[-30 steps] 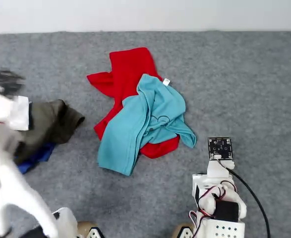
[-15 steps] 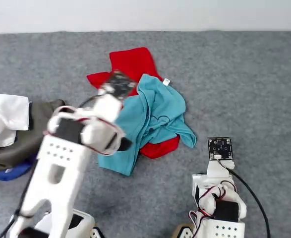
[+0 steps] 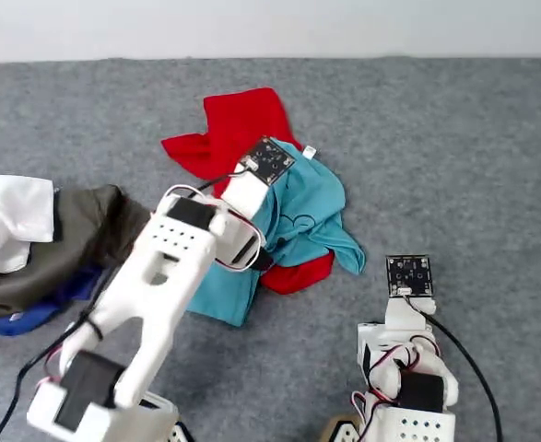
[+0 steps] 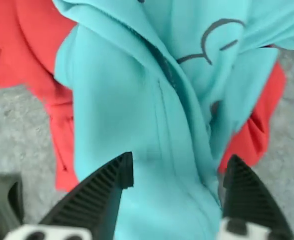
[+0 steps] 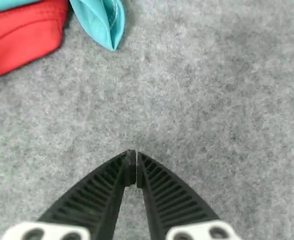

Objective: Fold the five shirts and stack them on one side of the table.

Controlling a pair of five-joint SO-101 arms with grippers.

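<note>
- Where the white left arm (image 3: pixel 159 267) stretches from the near left corner toward the middle of the grey felt-covered table (image 3: pixel 473 147), its wrist stands over a crumpled teal cotton shirt (image 3: pixel 302 207).
- Left gripper (image 4: pixel 179 167): black ribbed jaws set wide apart, pointing down at the teal cotton shirt (image 4: pixel 136 100), nothing between them. Contact with the cloth cannot be determined.
- Teal cotton shirt: unfolded, lying rumpled across a red cotton shirt (image 3: pixel 238 120) at mid-table. A dark line print shows on its front in the left wrist view.
- Red cotton shirt: unfolded, spread beneath the teal one. It shows beyond the teal cloth on the far side and again at the near edge, toward the right arm (image 3: pixel 404 368).
- Right gripper (image 5: pixel 135 159): jaws together, tips touching, holding nothing, over bare grey covering near its own base. A corner of the teal cotton shirt (image 5: pixel 99 20) and a fold of the red cotton shirt (image 5: pixel 21 30) lie ahead of it, apart from the tips.
- Left edge of table: three garments heaped in contact. A white shirt (image 3: pixel 12 216) lies on an olive-green shirt (image 3: pixel 76 244), with a royal-blue shirt (image 3: pixel 21 313) partly under them at the near side. Whether these are folded cannot be determined.
</note>
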